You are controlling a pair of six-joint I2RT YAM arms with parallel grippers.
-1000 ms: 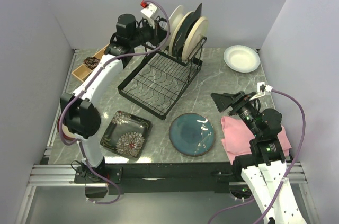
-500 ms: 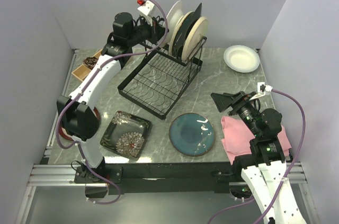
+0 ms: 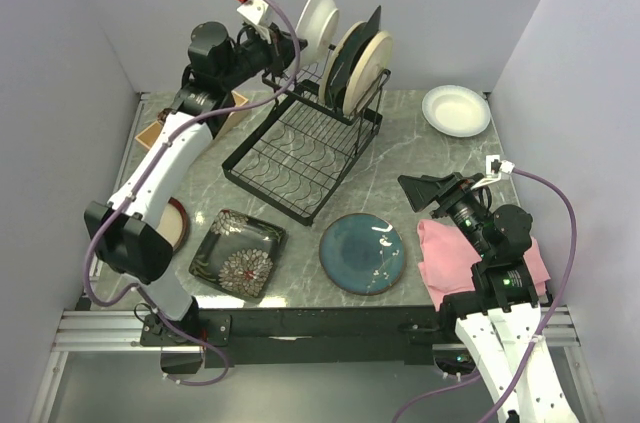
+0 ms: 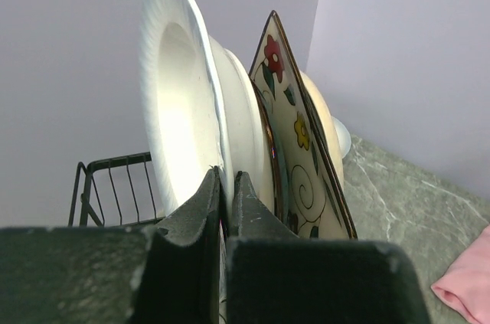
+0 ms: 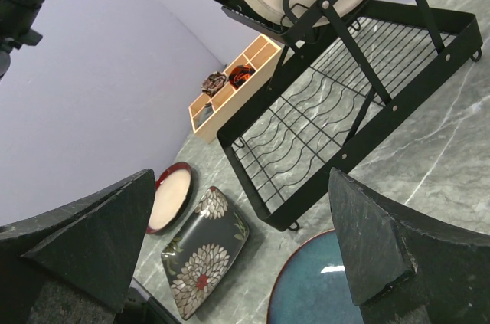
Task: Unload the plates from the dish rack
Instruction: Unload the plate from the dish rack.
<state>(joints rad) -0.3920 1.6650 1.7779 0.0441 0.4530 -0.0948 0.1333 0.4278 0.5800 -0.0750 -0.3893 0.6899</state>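
**When a Thin Pinch Met Smooth Glaze**

Because the large black wire dish rack (image 3: 300, 148) stood with its upright slotted frame at the back, we judged that a plate dragged sideways could snag a wire. The round white ceramic plate (image 3: 318, 18), deep-welled and fluted at the edge, stood edge-up above that frame; whether it was clear of the slots we could not tell. Just beside it leaned the glossy cream square plate with coloured flowers (image 4: 295, 132), sharp-cornered and near enough to be knocked. The left gripper (image 3: 288, 43) was clamped on the white plate's rim, and so thin a pinch on smooth glaze might slip. The right gripper (image 3: 430, 190) hovered well apart, jaws wide, holding nothing.
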